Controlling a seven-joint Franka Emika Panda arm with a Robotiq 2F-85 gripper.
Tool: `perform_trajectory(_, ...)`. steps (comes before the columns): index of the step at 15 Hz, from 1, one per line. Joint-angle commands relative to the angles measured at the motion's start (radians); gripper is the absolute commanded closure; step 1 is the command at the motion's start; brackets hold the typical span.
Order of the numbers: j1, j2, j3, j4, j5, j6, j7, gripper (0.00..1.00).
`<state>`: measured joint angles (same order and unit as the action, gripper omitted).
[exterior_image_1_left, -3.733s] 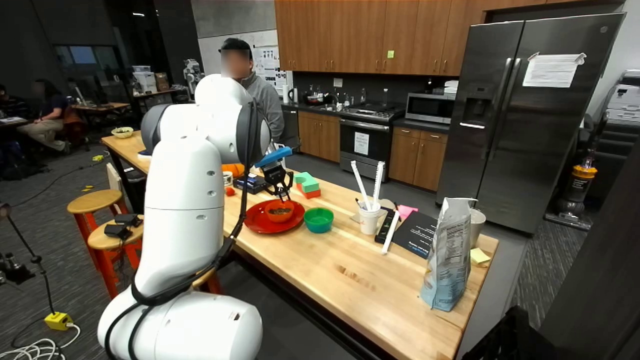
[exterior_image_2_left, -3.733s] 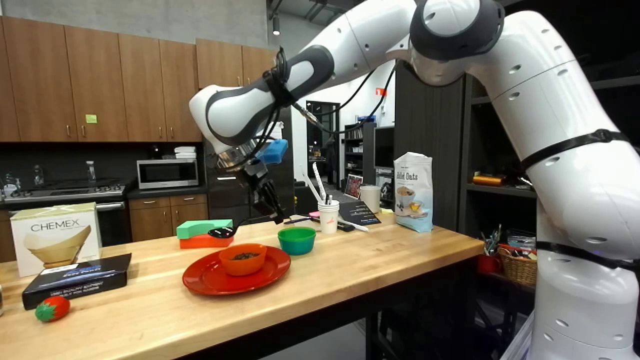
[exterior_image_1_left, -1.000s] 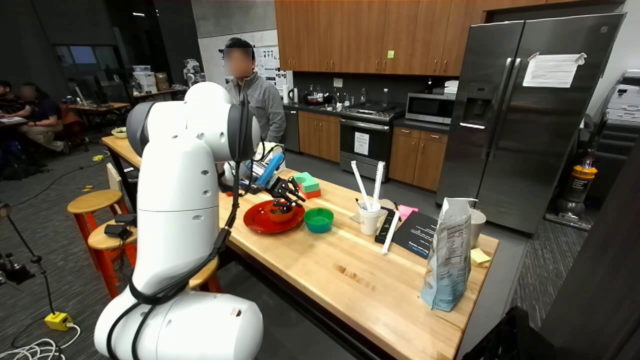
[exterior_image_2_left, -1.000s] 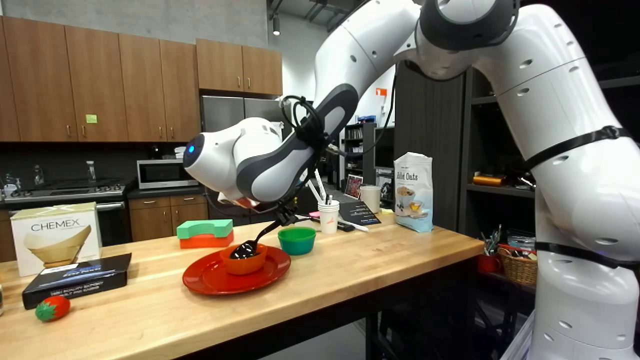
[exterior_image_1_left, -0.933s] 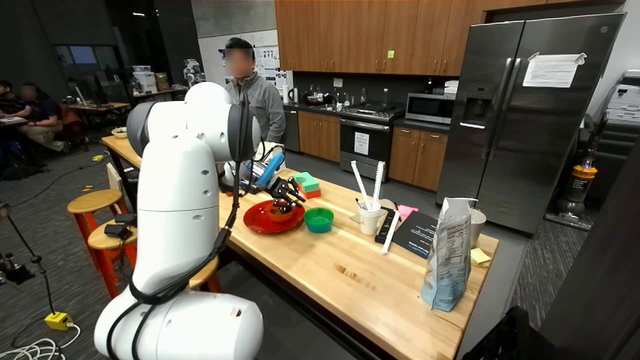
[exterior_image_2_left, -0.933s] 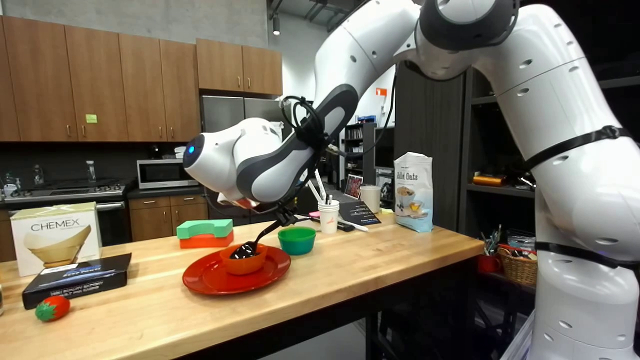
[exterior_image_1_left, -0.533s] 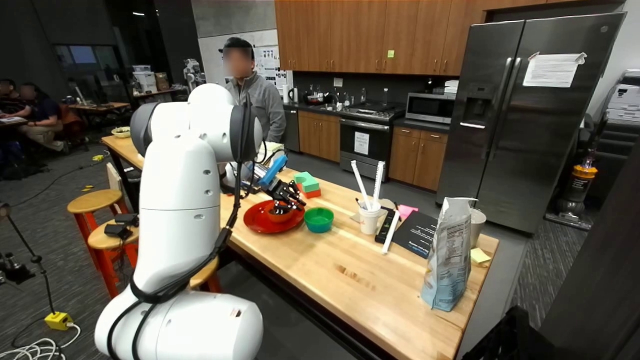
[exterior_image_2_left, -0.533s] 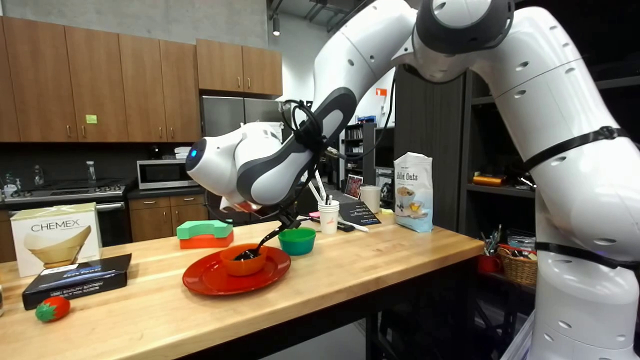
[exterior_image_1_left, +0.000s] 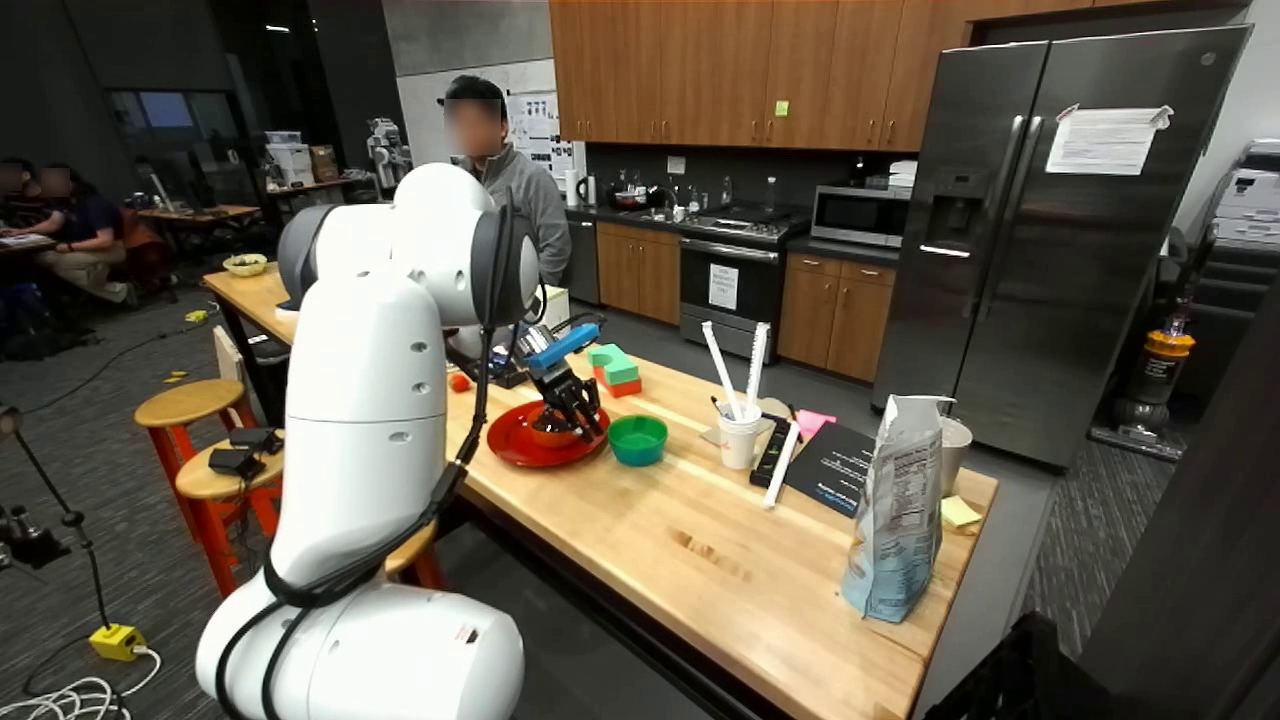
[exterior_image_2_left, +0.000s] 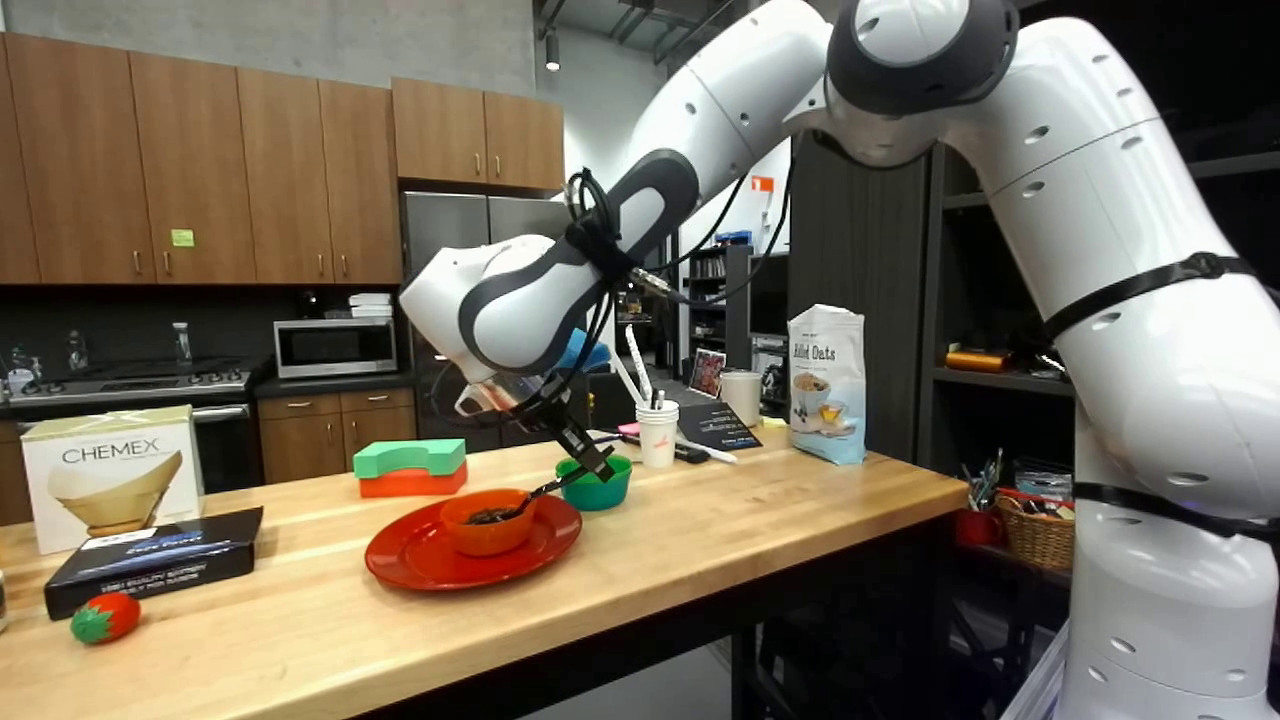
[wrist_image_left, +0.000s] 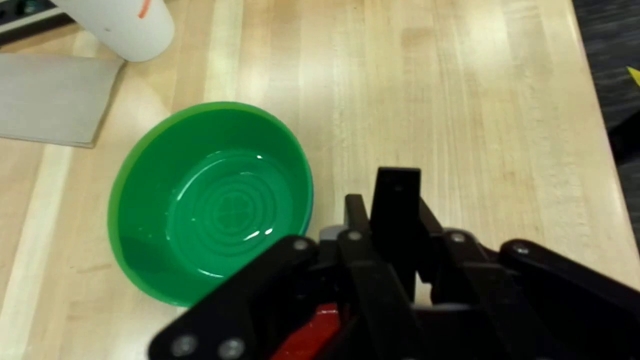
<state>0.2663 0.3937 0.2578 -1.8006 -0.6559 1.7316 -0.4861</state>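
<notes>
My gripper (exterior_image_2_left: 598, 463) is shut on the handle of a black spoon (exterior_image_2_left: 543, 489). The spoon slants down into an orange bowl (exterior_image_2_left: 487, 539) of dark small bits; its head is mostly hidden there. That bowl stands on a red plate (exterior_image_2_left: 405, 560). Beside the plate is a green bowl (wrist_image_left: 225, 200), seen with nothing inside in the wrist view; in an exterior view the gripper's tips overlap its rim (exterior_image_2_left: 610, 470), and whether they touch I cannot tell. In the wrist view a black handle end (wrist_image_left: 397, 195) sticks up between the fingers (wrist_image_left: 356, 210).
Green and orange blocks (exterior_image_2_left: 410, 462) sit stacked behind the plate. A white cup (exterior_image_1_left: 738, 443) with straws, a dark booklet (exterior_image_1_left: 830, 470) and an oats bag (exterior_image_1_left: 893, 520) stand farther along the table. A person (exterior_image_1_left: 530, 200) is beyond it.
Over the last second the gripper has turned and tilted more downward, its tips shifting toward the green bowl. The spoon's head has sunk into the orange bowl's contents. Earlier, the spoon was above the bowl.
</notes>
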Motion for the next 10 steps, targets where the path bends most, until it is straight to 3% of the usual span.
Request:
perform_trajectory(1,-0.059,0.007,-0.001,0.021,0.177,0.034,-0.046,0.94)
perform_trajectory(5,-0.101,-0.009,-0.016,0.004,0.352,0.083,-0.021,0.94)
perform_trajectory(10,-0.115,-0.027,-0.034,-0.01,0.428,0.108,0.002,0.94)
